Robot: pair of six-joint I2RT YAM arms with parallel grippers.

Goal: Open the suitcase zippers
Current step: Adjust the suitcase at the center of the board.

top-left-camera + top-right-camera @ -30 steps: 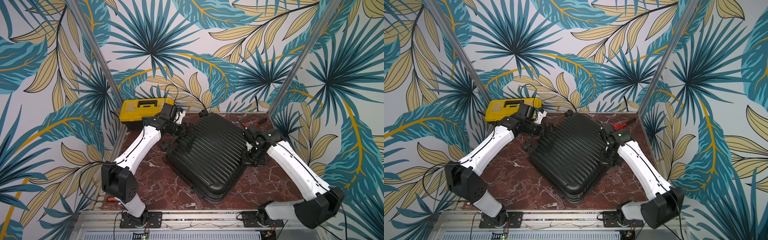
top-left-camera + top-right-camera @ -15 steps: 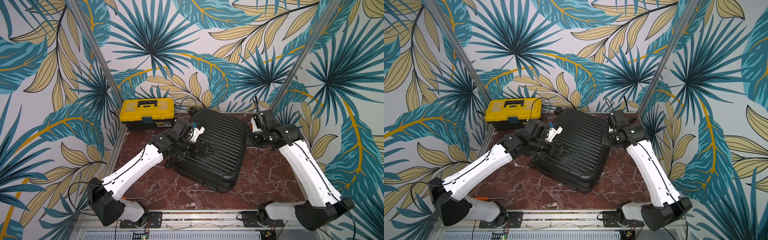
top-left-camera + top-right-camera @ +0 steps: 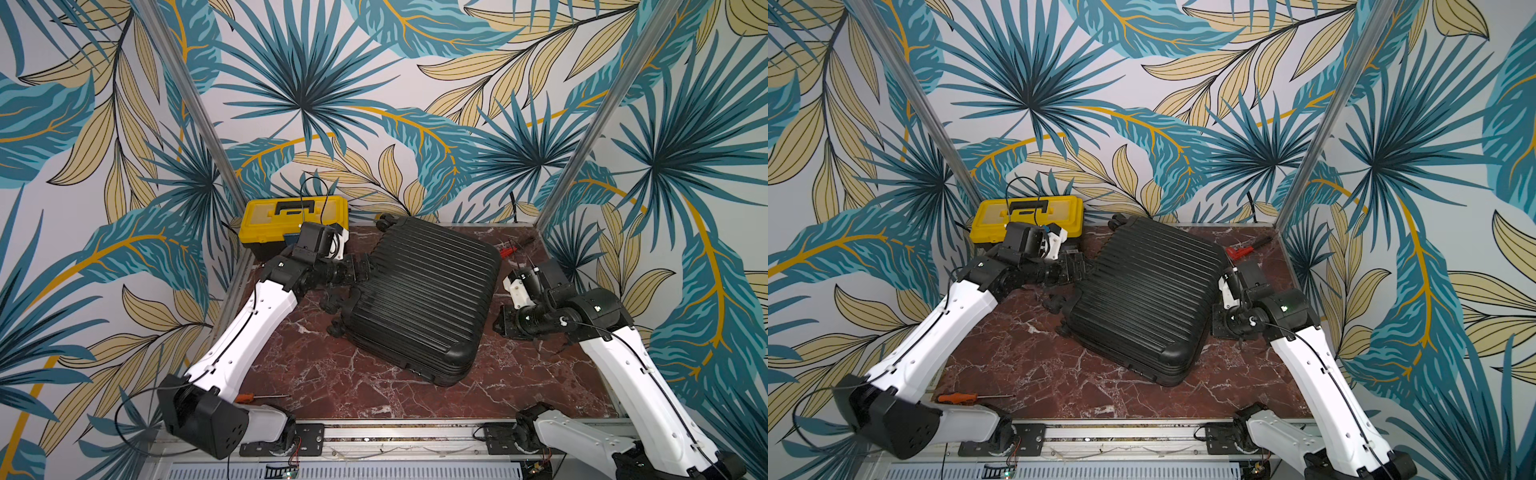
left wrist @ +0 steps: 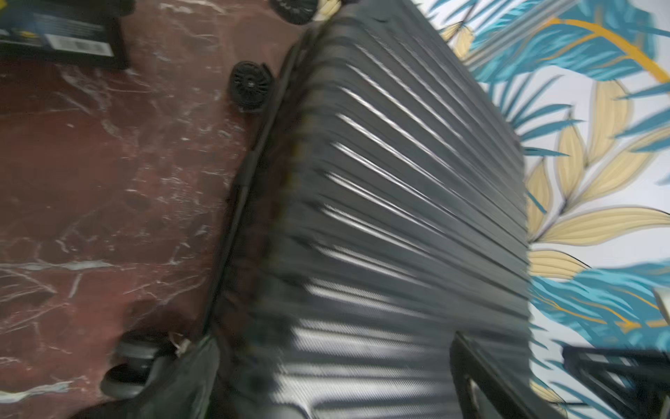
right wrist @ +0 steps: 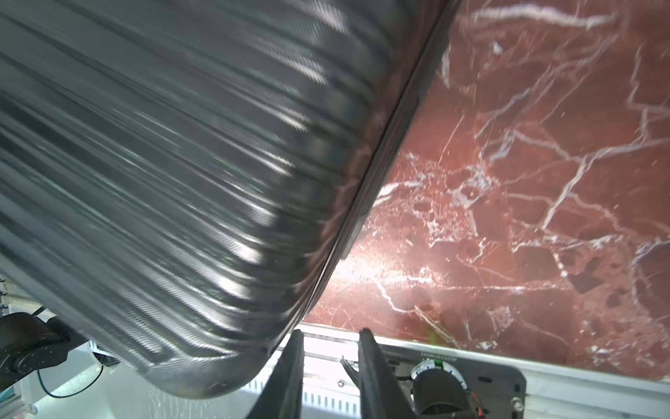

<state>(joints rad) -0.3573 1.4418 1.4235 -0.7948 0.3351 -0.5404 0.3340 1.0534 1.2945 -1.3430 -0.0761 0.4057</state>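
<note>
Top views: in both, the suitcase [image 3: 424, 299] is seen lying flat and closed at the middle of the desk [image 3: 332, 374], its wheeled end turned toward 9 o'clock. Compared with half a second earlier, the case has hardly moved. The left tool [image 3: 358, 269] has been taken off the ribbed face to the wheeled end near 10 o'clock. The right tool [image 5: 330, 333] has been drawn back from the 2 o'clock corner to 3 o'clock, clear of the shell.

The left tool's jaws are spread wide; contact with the case cannot be told through the blur. The right tool's jaws are set slightly apart, with nothing between them.

The zippers [image 5: 357, 217] are seen closed along the rim. Unzipping is therefore judged not begun: a pull has yet to be found and gripped.
</note>
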